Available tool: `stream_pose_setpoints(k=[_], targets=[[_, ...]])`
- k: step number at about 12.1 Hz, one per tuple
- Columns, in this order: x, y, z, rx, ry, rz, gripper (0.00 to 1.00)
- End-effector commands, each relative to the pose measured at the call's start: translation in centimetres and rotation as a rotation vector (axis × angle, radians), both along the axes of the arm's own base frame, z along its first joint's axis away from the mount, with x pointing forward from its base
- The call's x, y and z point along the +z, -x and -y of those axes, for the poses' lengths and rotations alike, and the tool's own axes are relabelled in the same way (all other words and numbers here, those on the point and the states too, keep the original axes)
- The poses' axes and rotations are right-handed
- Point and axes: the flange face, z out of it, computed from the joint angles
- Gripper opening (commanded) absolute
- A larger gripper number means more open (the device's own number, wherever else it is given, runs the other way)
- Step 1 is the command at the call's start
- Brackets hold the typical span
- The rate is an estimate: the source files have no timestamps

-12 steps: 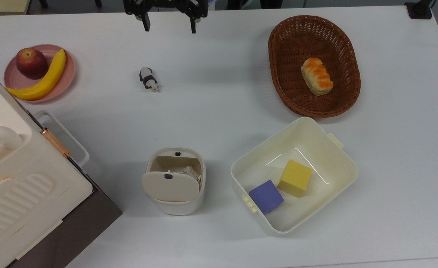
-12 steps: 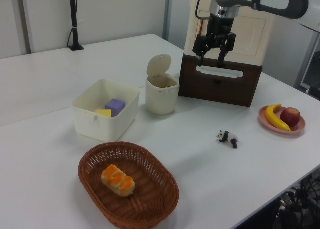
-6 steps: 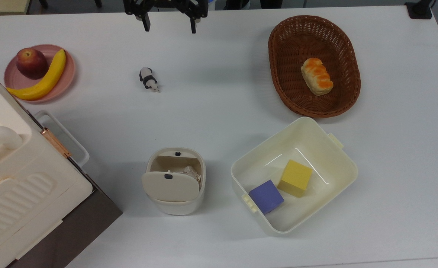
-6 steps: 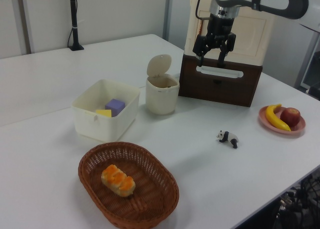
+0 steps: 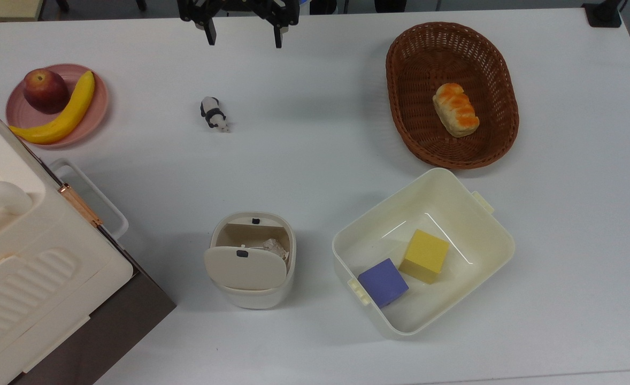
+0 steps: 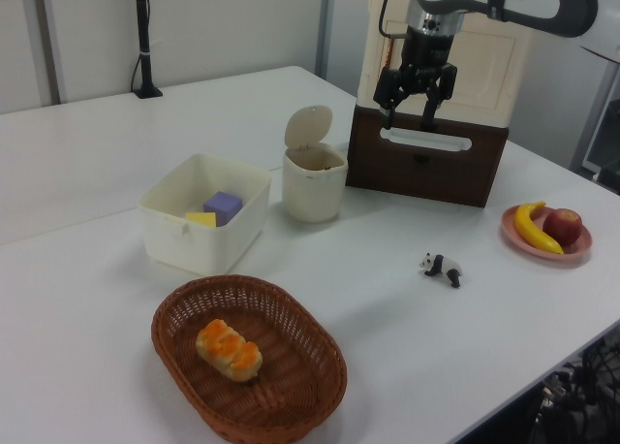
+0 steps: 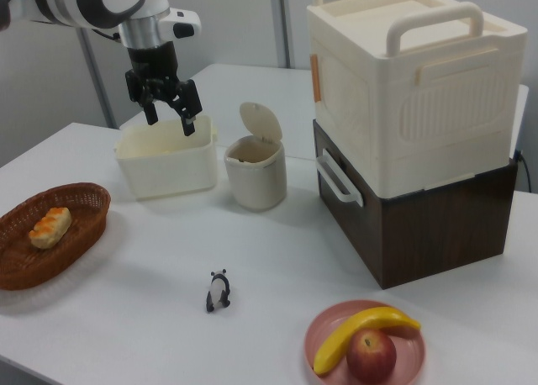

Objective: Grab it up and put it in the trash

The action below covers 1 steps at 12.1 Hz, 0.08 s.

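The paper wad (image 5: 275, 248) lies inside the bin (image 5: 253, 262), tucked against the inner wall on the top view's right, partly under the raised flap lid (image 5: 245, 267). Nothing white and crumpled shows loose on the counter (image 5: 315, 149). The bin stands between the big stacked storage box (image 5: 21, 278) and the cream tub (image 5: 422, 251), which holds a yellow block (image 5: 425, 255) and a purple block (image 5: 383, 282).

By the look of it, the task's main work is done: the wad is in the trash, and what is left, at most, is for the arm to pull clear; the lid stands open, though the task does not ask for it to be closed.

The pincer (image 5: 243, 33) hangs high above the counter at the top view's upper edge, well apart from the bin, fingers spread wide with nothing between them; the left view (image 6: 411, 108) and right view (image 7: 168, 110) show the same empty, open stance.

Farther out, a toy panda (image 5: 214, 113) stands alone on the counter, a pink plate (image 5: 93, 115) carries an apple and a banana, and a wicker basket (image 5: 400, 107) holds a bread roll (image 5: 455, 109).
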Motion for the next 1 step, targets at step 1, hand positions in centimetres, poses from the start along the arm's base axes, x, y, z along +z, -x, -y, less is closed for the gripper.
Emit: stream_pose_setpoints(k=[1], targets=[[0.46, 1.08, -0.03, 0.011, -0.023, -0.015, 1.00]])
